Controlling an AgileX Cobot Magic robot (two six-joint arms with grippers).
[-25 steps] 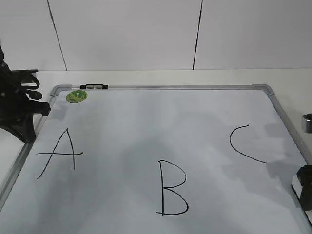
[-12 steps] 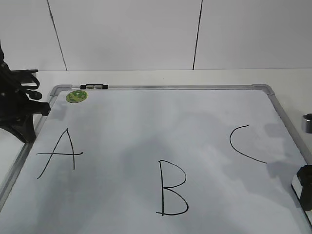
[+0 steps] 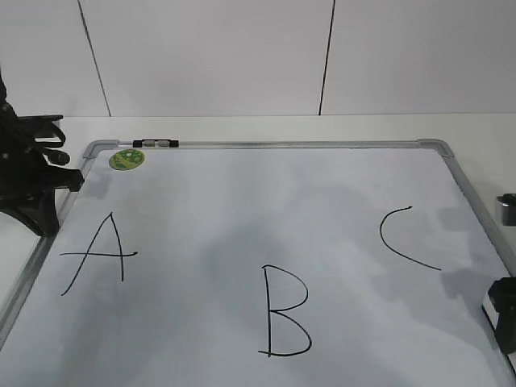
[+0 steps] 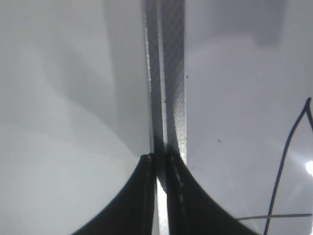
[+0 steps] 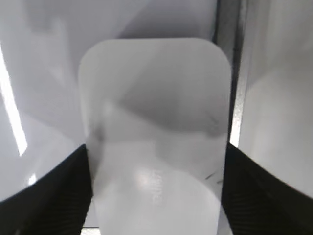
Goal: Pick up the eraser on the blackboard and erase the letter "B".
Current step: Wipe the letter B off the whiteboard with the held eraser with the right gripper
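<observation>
The blackboard is a pale whiteboard with a silver frame. The black letter "B" is drawn whole at its lower middle. The white eraser lies between my right gripper's fingers, which touch both of its long sides, beside the board's right frame. In the exterior view that gripper is at the right edge, with a white sliver of the eraser showing. My left gripper is shut and empty over the board's left frame, at the far left.
A black "A" is on the board's left and a black "C" on its right. A round green sticker and a marker sit at the board's top left. A white wall stands behind.
My right gripper has slid slightly down in the exterior view. The left arm and the letters have not changed.
</observation>
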